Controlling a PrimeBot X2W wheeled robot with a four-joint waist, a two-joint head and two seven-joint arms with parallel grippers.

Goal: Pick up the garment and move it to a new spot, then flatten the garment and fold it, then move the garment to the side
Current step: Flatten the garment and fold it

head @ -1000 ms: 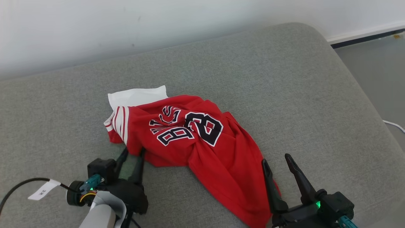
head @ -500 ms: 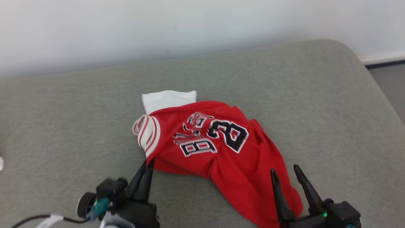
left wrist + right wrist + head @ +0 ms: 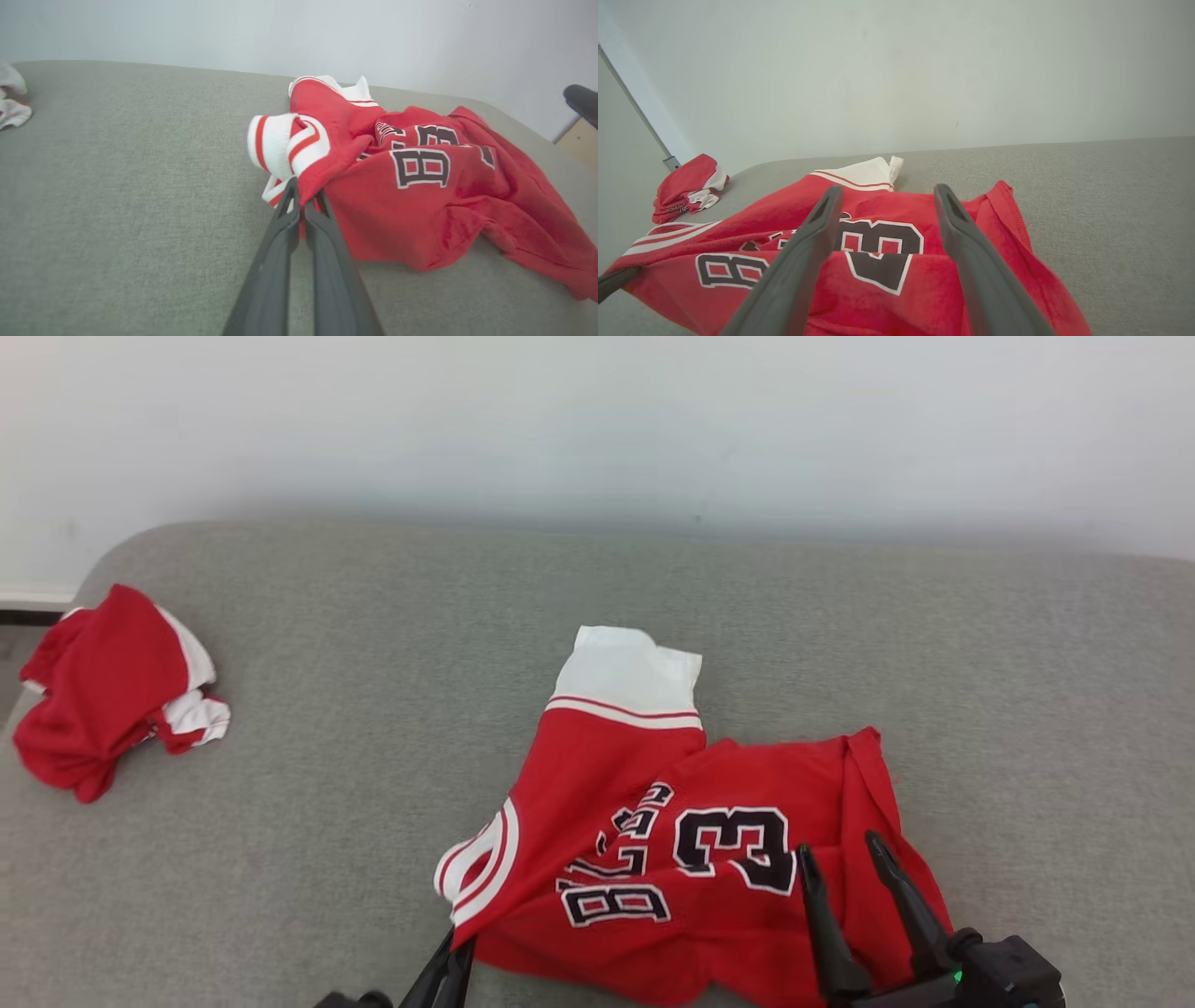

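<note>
The garment [image 3: 709, 784] is a red jersey with black numbers and white trim, lying crumpled on the grey cushion [image 3: 373, 597]. At the bottom of the head view my left gripper [image 3: 456, 950] is shut on the garment's near left edge, just below the striped trim. The left wrist view shows its fingers [image 3: 280, 242] pinching red fabric [image 3: 420, 196] beside a white-and-red band. My right gripper [image 3: 838, 846] stands open just above the garment's right part, nothing between its fingers. In the right wrist view its fingers [image 3: 808, 252] frame the number on the garment [image 3: 882, 275].
A second red-and-white bundle [image 3: 103, 700] lies at the cushion's far left end, also seen as a bundle [image 3: 686, 186] in the right wrist view. A pale wall [image 3: 597, 420] runs behind the cushion. Bare cushion stretches between the two garments.
My left gripper has shut on the garment's edge. The head camera has swung left, bringing the far bundle into view. The garment has been drawn along and lies more spread out.
</note>
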